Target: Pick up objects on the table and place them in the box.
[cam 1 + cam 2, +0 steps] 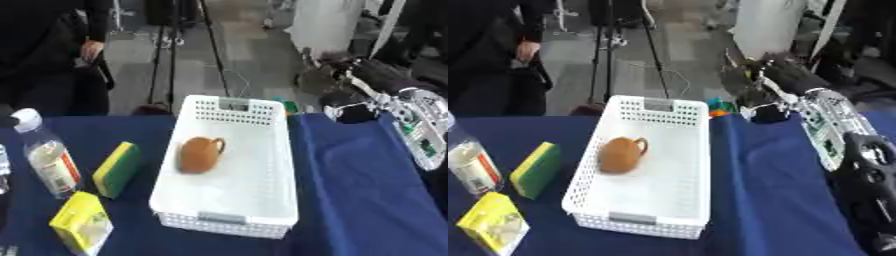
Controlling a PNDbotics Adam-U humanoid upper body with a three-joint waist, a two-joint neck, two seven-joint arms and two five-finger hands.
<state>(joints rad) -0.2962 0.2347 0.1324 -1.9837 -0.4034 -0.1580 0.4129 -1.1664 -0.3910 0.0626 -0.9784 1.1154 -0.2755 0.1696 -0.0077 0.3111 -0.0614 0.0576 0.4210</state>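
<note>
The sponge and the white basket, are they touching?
Apart. The left eye view shows a strip of blue cloth between the sponge and the white basket's left wall.

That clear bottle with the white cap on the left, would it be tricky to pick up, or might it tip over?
The bottle stands upright and is tall for its narrow base, so a sideways nudge would probably tip it. Once down, its round body would likely roll. Its clear sides look smooth, so it may be a bit slippery, though the label might help the grip.

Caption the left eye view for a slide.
Brown mug lies in the white basket; sponge, bottle, yellow box wait left.
</note>
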